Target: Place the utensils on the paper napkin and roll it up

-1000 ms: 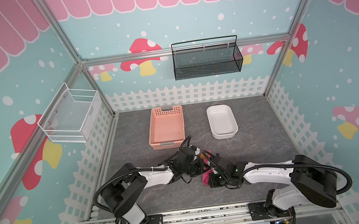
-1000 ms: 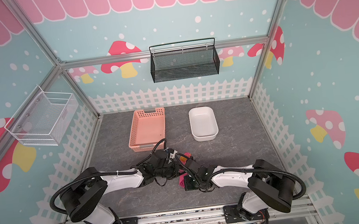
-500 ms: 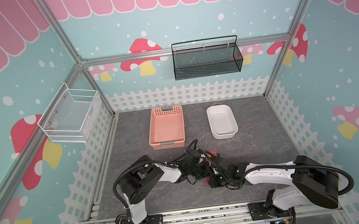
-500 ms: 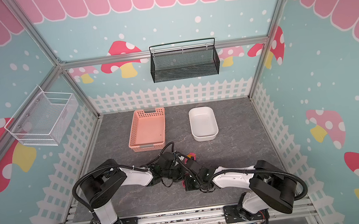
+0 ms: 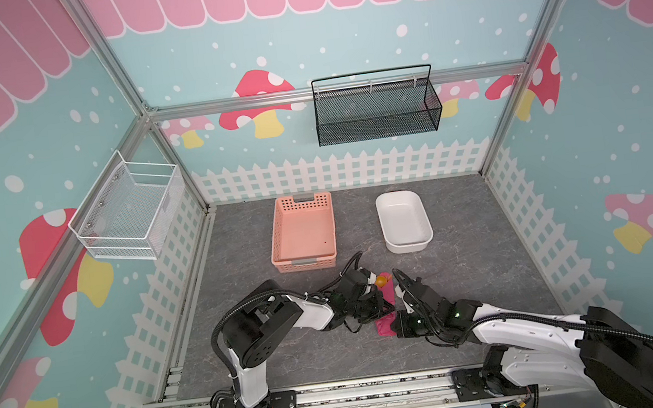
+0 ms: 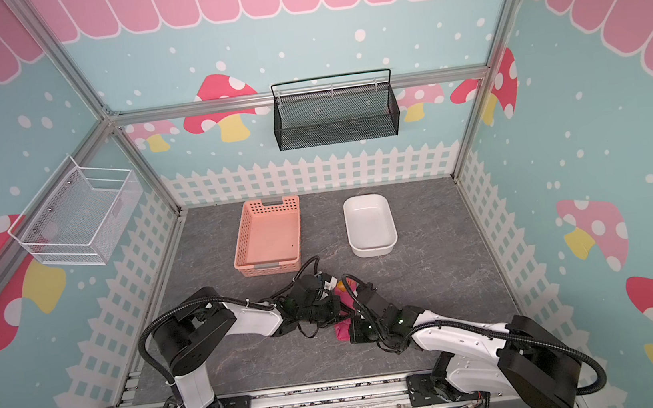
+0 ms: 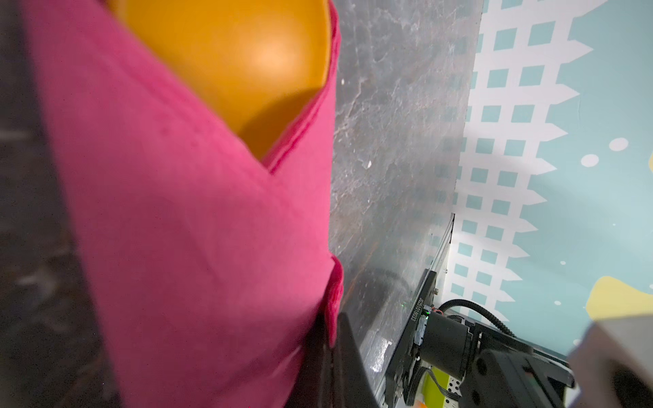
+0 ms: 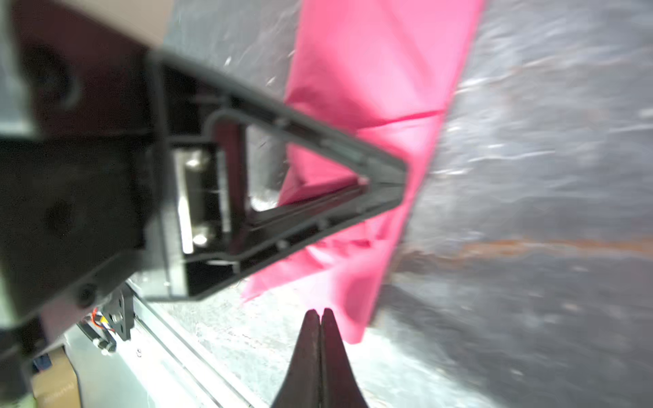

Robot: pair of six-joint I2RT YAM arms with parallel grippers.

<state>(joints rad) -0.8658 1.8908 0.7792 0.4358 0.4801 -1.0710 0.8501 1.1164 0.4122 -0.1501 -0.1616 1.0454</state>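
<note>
Mid table point(image 5: 469, 264), nr front edge: pink napkin point(image 8: 381, 70) wrapped round orange spoon point(image 7: 229, 70) (bowl poking out), L gripper point(image 8: 401, 182) pressed shut, tip over it, R gripper point(image 8: 319, 318) likewise shut, just beside.

Grey tabletop point(image 5: 470, 272), marbled surface. Salmon basket point(image 5: 305, 232) with perforated walls stands at 11 o'clock on it. White dish point(image 5: 404, 221) stands at 1 o'clock, apart from the basket. Black mesh rack point(image 5: 377, 113) hangs on the back rail at 12 o'clock. White wire basket point(image 5: 129, 211) is fixed to the wall at 10 o'clock.
</note>
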